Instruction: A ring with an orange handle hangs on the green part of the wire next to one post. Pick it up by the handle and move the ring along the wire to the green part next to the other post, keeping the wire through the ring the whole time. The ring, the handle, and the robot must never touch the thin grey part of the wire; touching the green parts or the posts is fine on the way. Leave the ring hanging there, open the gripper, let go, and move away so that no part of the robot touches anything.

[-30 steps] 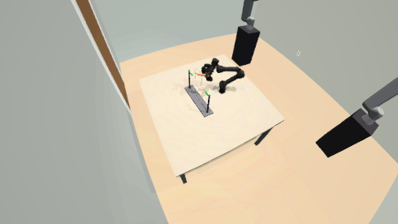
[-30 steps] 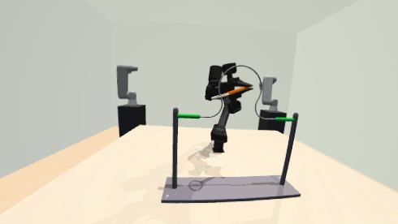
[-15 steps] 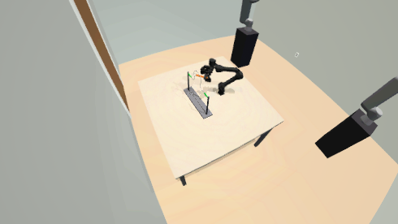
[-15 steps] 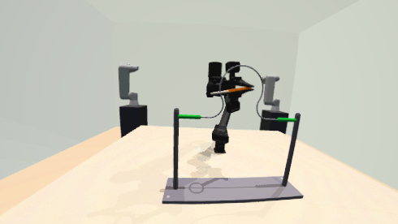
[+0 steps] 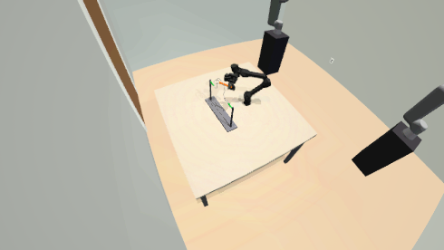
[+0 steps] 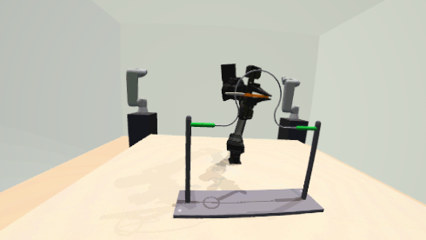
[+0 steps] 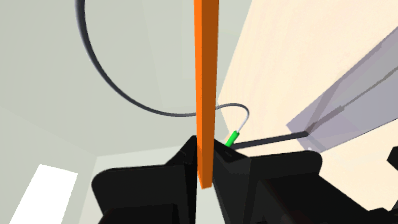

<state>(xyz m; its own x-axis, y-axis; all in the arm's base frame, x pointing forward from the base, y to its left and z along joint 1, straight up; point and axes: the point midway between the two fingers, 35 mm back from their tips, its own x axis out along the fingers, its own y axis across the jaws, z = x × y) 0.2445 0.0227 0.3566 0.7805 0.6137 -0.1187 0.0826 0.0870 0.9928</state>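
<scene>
Gripper (image 7: pixel 205 165) closed on orange handle (image 7: pixel 206 75), fingers nearly together, handle clamped at its lower end. Handle extends straight out ahead of jaws. Tool raised high above grey base plate (image 6: pixel 248 208), between two posts. Grey wire (image 7: pixel 110 85) arcs left of handle; green segment (image 7: pixel 231 138) just right of fingertips. Ring itself not discernible.

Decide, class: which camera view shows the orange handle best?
The wrist view: the handle runs down the middle of the frame, clamped in the gripper. The exterior view shows a thin orange sliver; the top view, only a speck.

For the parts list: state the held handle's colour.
Orange handle; clearest in the wrist view.
</scene>
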